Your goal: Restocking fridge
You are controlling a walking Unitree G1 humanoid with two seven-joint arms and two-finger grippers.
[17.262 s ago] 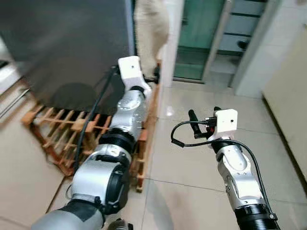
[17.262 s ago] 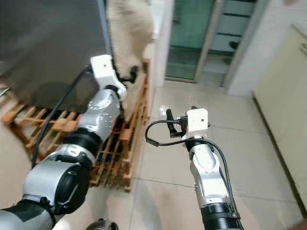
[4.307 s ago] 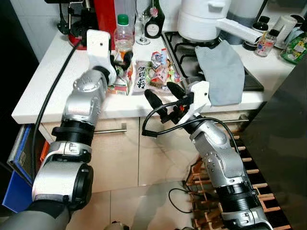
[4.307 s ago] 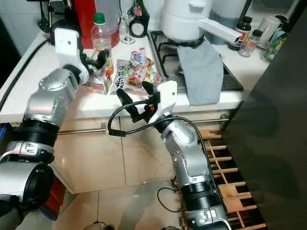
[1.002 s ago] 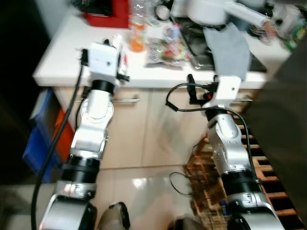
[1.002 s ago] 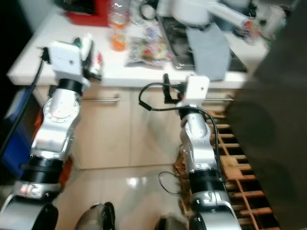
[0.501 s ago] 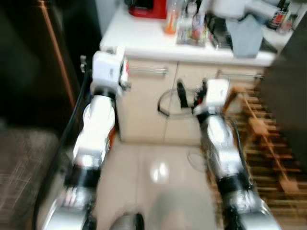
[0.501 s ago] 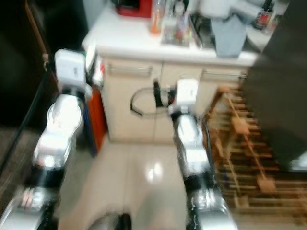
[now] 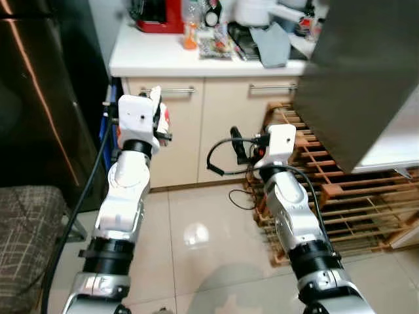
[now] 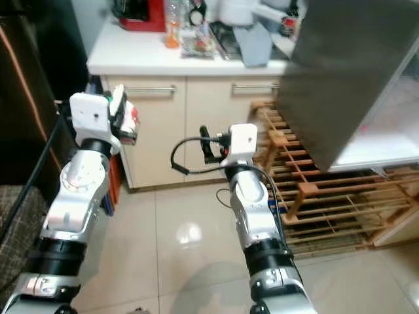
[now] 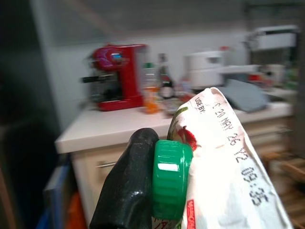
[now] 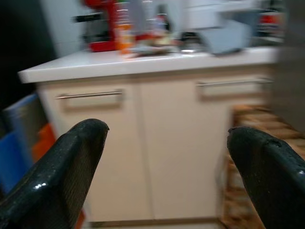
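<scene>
My left gripper (image 9: 159,120) is raised at chest height in front of the cabinets and is shut on a white carton (image 11: 224,167) with red print and a green screw cap (image 11: 170,176). One black finger (image 11: 128,191) presses against the cap in the left wrist view. My right gripper (image 9: 239,146) is held out over the floor, open, with nothing between its fingers (image 12: 62,167). The grey side wall of the open fridge stands at the upper right, with a white fridge shelf (image 9: 393,147) below it.
A white counter (image 9: 163,59) over beige cabinets carries a red coffee machine (image 9: 157,14), bottles, snack packs and a grey cloth. A wooden rack (image 9: 340,203) lies on the floor at right. A dark steel surface (image 9: 39,98) and a plaid seat (image 9: 26,229) stand at left.
The whole view has pulled back and swung away from the counter, which now looks farther off. The carton has left the counter and stays in my left gripper. The right gripper stays open.
</scene>
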